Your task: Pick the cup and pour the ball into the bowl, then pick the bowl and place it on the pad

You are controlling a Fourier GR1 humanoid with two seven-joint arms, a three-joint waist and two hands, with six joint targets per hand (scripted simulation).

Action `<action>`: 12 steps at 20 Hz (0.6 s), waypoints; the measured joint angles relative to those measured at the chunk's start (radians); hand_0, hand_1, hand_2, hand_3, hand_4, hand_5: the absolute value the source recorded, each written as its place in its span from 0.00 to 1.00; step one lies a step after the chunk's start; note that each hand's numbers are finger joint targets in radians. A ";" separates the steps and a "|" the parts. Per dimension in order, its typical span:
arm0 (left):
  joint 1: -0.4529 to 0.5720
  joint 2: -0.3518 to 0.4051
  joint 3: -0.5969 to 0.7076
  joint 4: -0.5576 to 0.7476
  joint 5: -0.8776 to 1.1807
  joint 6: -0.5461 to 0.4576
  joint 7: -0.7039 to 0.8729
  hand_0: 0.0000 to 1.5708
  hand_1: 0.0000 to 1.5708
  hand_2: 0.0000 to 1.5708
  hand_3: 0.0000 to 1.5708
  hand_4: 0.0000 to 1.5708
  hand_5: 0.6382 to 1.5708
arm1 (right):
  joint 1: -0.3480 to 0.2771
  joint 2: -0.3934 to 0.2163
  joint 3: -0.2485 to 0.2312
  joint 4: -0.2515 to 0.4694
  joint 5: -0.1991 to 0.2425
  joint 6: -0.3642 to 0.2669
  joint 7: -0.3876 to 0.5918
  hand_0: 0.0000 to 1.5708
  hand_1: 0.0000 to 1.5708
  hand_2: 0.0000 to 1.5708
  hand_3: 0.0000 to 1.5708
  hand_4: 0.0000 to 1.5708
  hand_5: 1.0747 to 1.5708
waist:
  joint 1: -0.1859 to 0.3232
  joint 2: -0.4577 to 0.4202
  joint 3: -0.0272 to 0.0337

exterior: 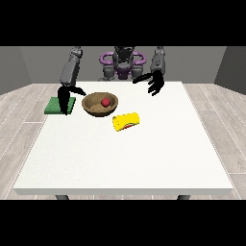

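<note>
1. The hand at the view's left (63,97) hangs with its fingers pointing down over the green pad (60,105). One finger or thumb reaches sideways towards the bowl (100,104). The hand looks spread and holds nothing.
2. This hand is just beside the bowl's left rim, between the bowl and the pad. It seems placed there to take the bowl by its rim, because the pad is the bowl's goal and lies on that same side.
3. The hand at the view's right (154,84) is raised above the back part of the tabletop (144,158), with its fingers relaxed and apart, and it carries nothing.
4. The yellow cup (126,121) lies on its side on the tabletop, in front of the bowl and to its right, apart from both hands. It was probably put down because the pouring is done.
5. The red ball (104,102) rests inside the bowl, so the step in hand is judged to be lifting the bowl.
6. The bowl stands upright near the pad but is not on it.
</note>
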 measured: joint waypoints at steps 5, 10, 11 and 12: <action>0.014 0.020 0.046 0.037 0.060 -0.042 -0.036 0.00 0.00 0.00 0.00 0.00 0.96 | 0.011 0.040 0.035 0.016 0.019 -0.018 0.004 0.00 0.00 0.00 0.00 0.05 0.94 | -0.028 -0.040 0.0012; 0.006 0.025 0.050 0.024 0.073 -0.053 -0.024 0.00 0.00 0.00 0.00 0.00 0.98 | 0.015 0.067 0.044 0.065 0.025 -0.016 -0.035 0.00 0.00 0.00 0.00 0.17 0.96 | -0.028 -0.042 0.0020; 0.006 0.021 0.042 0.011 0.072 -0.057 -0.019 0.00 0.00 0.00 0.00 0.00 0.98 | 0.018 0.073 0.042 0.081 0.026 -0.020 -0.051 0.00 0.00 0.00 0.00 0.16 0.96 | -0.017 -0.035 0.0021; 0.007 0.019 0.036 -0.002 0.068 -0.056 -0.019 0.00 0.00 0.00 0.00 0.00 0.98 | 0.019 0.072 0.041 0.092 0.026 -0.014 -0.065 0.00 0.00 0.00 0.00 0.15 0.95 | -0.011 -0.030 0.0000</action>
